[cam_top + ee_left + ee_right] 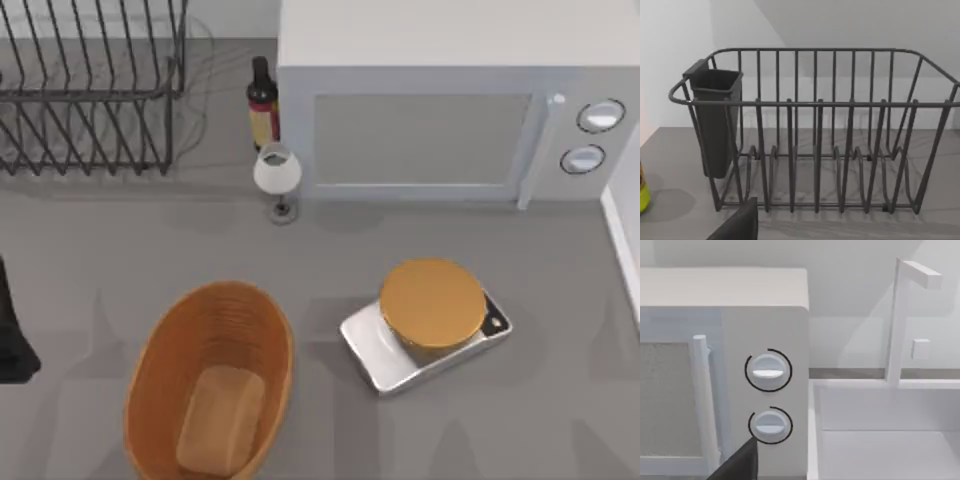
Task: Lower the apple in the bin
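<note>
Bin: our wicker bin [150, 400] sits on the table [500, 430], left of the scale, with a tan loaf-like block showing inside.
Apple: we cannot find it in our views.
Scale: the silver scale [375, 350] carries a flat orange disc [432, 302] and is our landmark.
Microwave: the white microwave [420, 130] stands behind the scale; our right wrist view faces its two dials [768, 371].
Bottle and glass: a dark bottle [263, 100] and a wine glass [278, 175] stand behind the scale and to its left.
Dish rack: the black wire rack [90, 90] is far left and behind the scale; our left wrist view faces it [815, 135].
Left arm: a dark part [12, 335] sits at the table's left edge, well left of the scale; we cannot tell how its fingers stand.
Right gripper: we cannot tell its state.
</note>
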### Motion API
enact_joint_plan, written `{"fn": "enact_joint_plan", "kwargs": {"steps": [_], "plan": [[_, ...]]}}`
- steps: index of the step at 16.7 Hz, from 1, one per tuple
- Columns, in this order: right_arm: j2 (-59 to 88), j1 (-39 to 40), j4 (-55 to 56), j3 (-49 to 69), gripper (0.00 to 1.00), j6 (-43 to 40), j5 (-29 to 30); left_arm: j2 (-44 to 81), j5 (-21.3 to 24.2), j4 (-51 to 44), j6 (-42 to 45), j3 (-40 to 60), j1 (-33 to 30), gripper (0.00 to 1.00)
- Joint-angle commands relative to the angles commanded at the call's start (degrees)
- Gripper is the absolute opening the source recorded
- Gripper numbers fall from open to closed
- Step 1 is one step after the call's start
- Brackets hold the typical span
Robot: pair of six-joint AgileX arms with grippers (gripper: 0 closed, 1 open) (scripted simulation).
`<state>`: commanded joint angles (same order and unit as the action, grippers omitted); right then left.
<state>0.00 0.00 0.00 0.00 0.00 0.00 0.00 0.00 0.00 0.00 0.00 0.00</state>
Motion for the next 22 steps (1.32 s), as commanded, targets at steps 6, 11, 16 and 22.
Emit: {"fn": "enact_joint_plan", "kwargs": {"steps": [6,11,16,22], "plan": [[0.0,0.0,0.0,0.0,1.0,0.0,0.0,6.04,-0.05,-4.15,5.51,5.59,0.94,1.0],[0.0,0.0,0.0,0.0,1.0,0.0,0.0,26.96,0.13,-16.5,21.16,20.96,3.26,1.0],[0.0,0.0,0.0,0.0,1.0,0.0,0.0,57.73,0.17,-32.79,40.45,38.95,6.32,1.0],[0.0,0.0,0.0,0.0,1.0,0.0,0.0,88.42,0.04,-49.65,61.02,58.74,9.74,1.0]]}}
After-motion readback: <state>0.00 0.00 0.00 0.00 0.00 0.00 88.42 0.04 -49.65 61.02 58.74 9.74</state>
